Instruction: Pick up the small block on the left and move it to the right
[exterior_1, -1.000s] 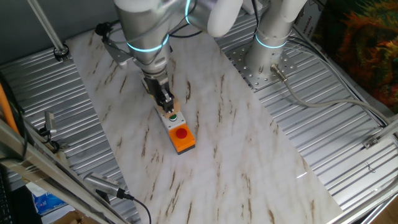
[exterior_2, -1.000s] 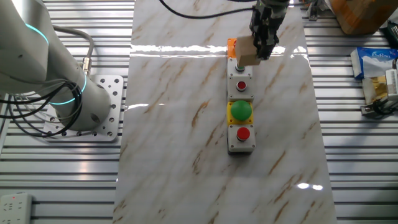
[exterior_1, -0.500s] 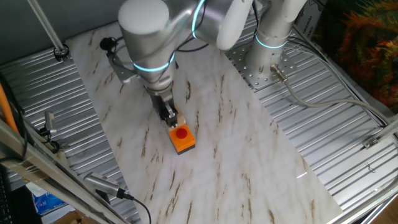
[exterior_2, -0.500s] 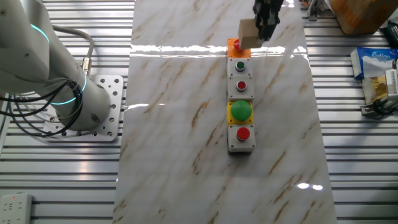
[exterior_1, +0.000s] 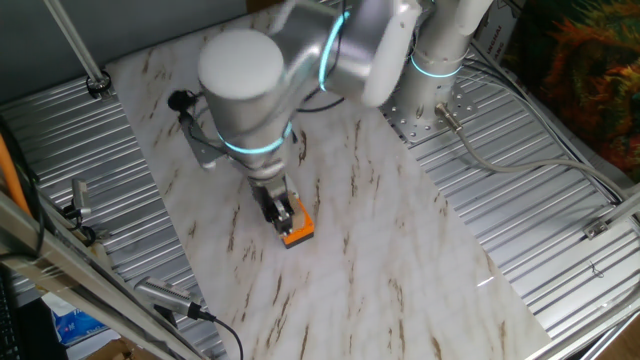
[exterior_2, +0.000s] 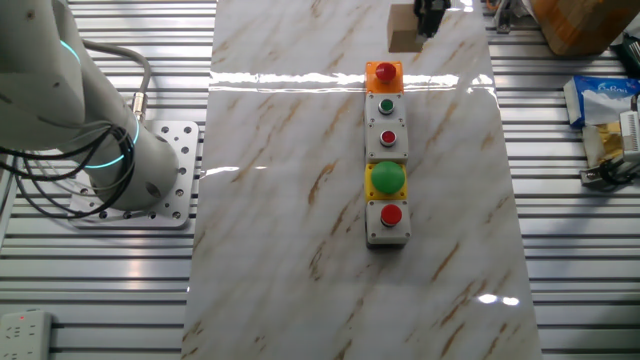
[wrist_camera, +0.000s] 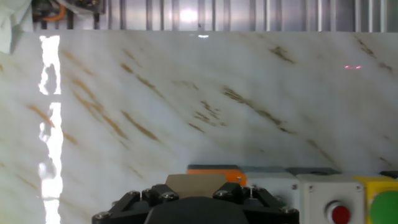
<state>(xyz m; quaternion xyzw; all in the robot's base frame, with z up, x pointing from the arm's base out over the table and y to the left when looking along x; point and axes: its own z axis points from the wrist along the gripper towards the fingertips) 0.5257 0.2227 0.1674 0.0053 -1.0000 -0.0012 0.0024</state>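
The small block (exterior_2: 402, 27), a plain tan wooden cube, is held in my gripper (exterior_2: 428, 18) above the marble board, just beyond the orange box with a red button (exterior_2: 385, 73). In one fixed view the gripper (exterior_1: 277, 210) hangs over the orange box (exterior_1: 298, 233), with the block (exterior_1: 285, 208) a tan patch at its tip. In the hand view the block (wrist_camera: 196, 183) sits between the black fingers of the gripper (wrist_camera: 194, 194), with the orange box (wrist_camera: 219, 172) behind it.
A row of button boxes runs down the board from the orange one: a white box with a green button (exterior_2: 387, 104), a white box with a red button (exterior_2: 388, 138), a yellow box with a big green button (exterior_2: 387, 178), another white box with a red button (exterior_2: 388, 215). Ribbed metal table (exterior_2: 570, 250) surrounds the board.
My gripper has carried the block along the row of boxes, from over the white green-button box to past the orange box at the row's end.
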